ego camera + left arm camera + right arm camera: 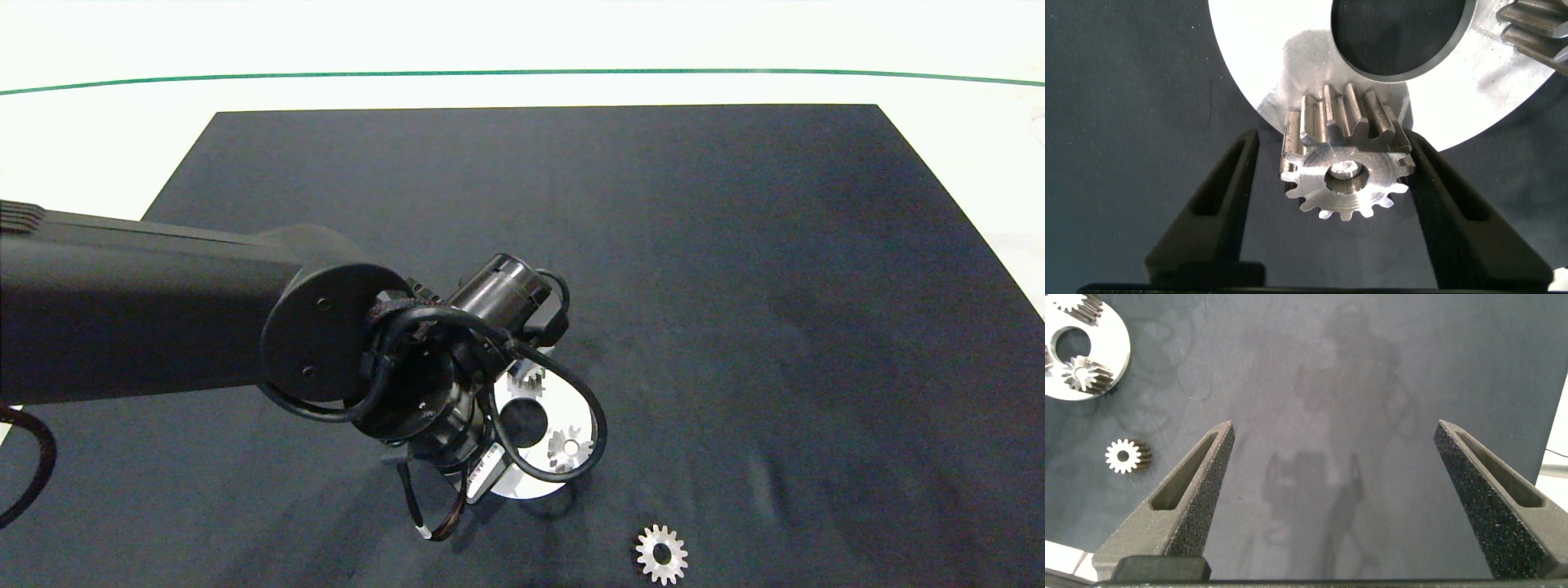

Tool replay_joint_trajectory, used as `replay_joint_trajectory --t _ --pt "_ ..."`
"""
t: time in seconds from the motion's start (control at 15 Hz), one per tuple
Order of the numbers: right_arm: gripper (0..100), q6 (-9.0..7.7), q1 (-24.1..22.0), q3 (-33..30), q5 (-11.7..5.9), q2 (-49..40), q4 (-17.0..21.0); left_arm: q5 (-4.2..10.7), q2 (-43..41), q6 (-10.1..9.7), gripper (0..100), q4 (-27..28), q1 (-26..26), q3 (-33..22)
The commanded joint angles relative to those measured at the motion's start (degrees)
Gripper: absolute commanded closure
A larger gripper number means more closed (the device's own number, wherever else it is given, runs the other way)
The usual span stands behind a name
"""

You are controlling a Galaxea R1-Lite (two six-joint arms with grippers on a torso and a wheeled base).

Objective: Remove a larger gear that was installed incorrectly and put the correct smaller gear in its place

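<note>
Mat: a black mat is covering the white table, giving the bright metal parts a dark ground.
Left arm: reaching in over the plate and hiding much of it from above; it is the arm doing the work.
Plate: a round silver mounting plate with a wide dark centre hole is lying flat, carrying the gears near its rim.
Left gripper: its two fingers are clasping the larger gear from both sides at the plate's edge, probably to lift it off its seat.
Other gears: two chunky ones are sitting on the plate.
Smaller gear: lying loose on the mat near the plate, waiting as the replacement.
Right gripper: hovering well apart over bare mat, fingers spread wide, holding nothing.
</note>
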Motion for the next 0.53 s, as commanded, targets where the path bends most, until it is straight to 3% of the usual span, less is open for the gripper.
replay_joint_trajectory --t 0.07,0.53 --pt "0 -0.07 0.02 0.01 -0.03 0.07 0.16 0.50 -0.22 0.00 40 0.33 -0.10 0.35" --pt "0 -0.07 -0.07 0.10 -0.03 0.60 0.16 0.67 -0.22 -0.09 53 -0.46 -0.27 0.26"
